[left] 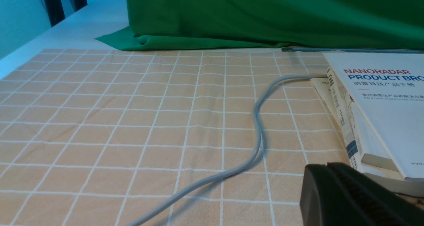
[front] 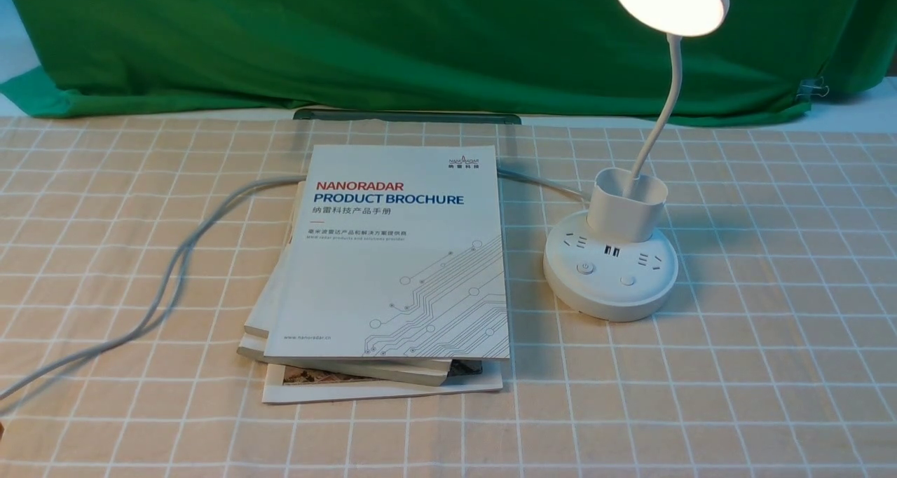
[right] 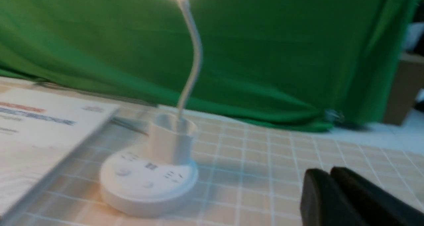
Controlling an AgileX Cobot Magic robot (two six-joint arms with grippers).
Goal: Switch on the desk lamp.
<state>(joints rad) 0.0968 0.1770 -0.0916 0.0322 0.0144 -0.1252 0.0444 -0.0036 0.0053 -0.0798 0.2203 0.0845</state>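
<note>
The white desk lamp [front: 611,268] stands right of centre on the checked cloth. Its round disc head [front: 669,1] glows bright on a thin curved gooseneck above a cup-shaped holder [front: 626,205]. Its round base carries sockets and two buttons [front: 584,268]. The lamp also shows in the right wrist view [right: 149,179], blurred and lit. My right gripper [right: 329,174] is shut, empty, off to the lamp's side and apart from it. My left gripper [left: 326,168] is shut and empty, low over the cloth beside the books. Neither arm shows in the front view.
A stack of books [front: 392,268] topped by a white brochure lies left of the lamp. A grey cable [front: 168,275] runs from under the books across the left of the cloth, also in the left wrist view [left: 255,133]. Green cloth [front: 350,36] hangs behind.
</note>
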